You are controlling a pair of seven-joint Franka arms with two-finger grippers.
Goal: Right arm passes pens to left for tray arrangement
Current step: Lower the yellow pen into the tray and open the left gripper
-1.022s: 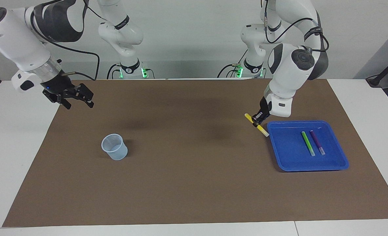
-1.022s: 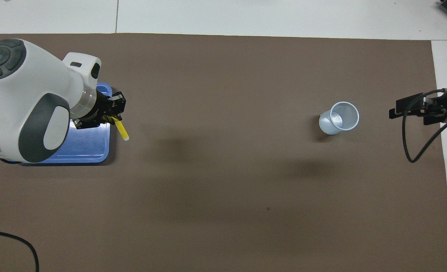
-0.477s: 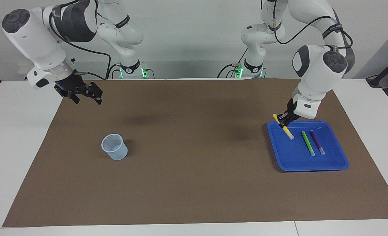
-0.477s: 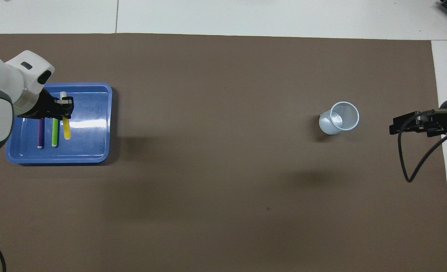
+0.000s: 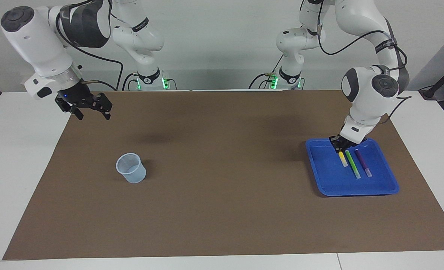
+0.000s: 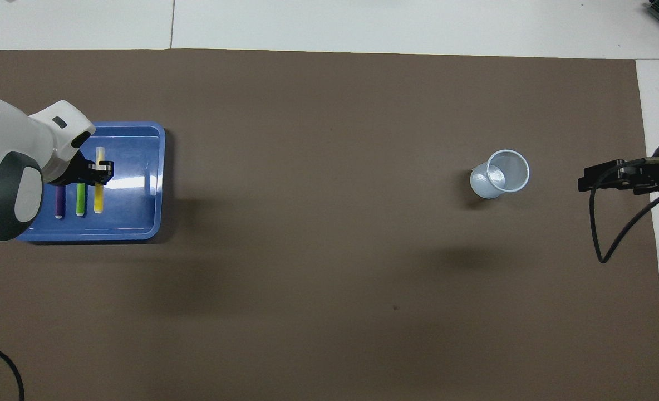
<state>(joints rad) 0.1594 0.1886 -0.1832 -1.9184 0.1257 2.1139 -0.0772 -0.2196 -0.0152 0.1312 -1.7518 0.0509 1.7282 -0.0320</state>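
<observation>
Left gripper [image 5: 341, 149]: you see it in the air above the shallow bright blue plastic tray [image 5: 387, 189], pinching the slim yellow marker pen [image 5: 342, 159] near its middle; the pen sticks out on both sides of the fingers.

Change over the last second: the same gripper carried the yellow pen tilted in the air just outside the tray's rim; it now holds the pen in the air above the tray, nearly level. The pen does not touch the tray floor yet.

Green marker pen [image 5: 352, 164]: lies flat below and just beside the held pen, parallel to it, on the side away from the table's middle.

Purple marker pen [image 5: 363, 163]: lies flat one place further out, also parallel.

Row: in the overhead view the three pens stand side by side, the yellow one [image 6: 99, 192] closest to the table's middle.

Meaning for you: this reads as the last placement; only the lowering, the release and the lift-off seem left. A sideways drag on opening could knock the green pen out of line.

Right gripper [image 5: 90, 108]: spread and empty, it waits in the air over the mat's edge at its own end.

Small clear plastic cup [image 5: 131, 168]: stands empty on the mat, well apart from both grippers.
</observation>
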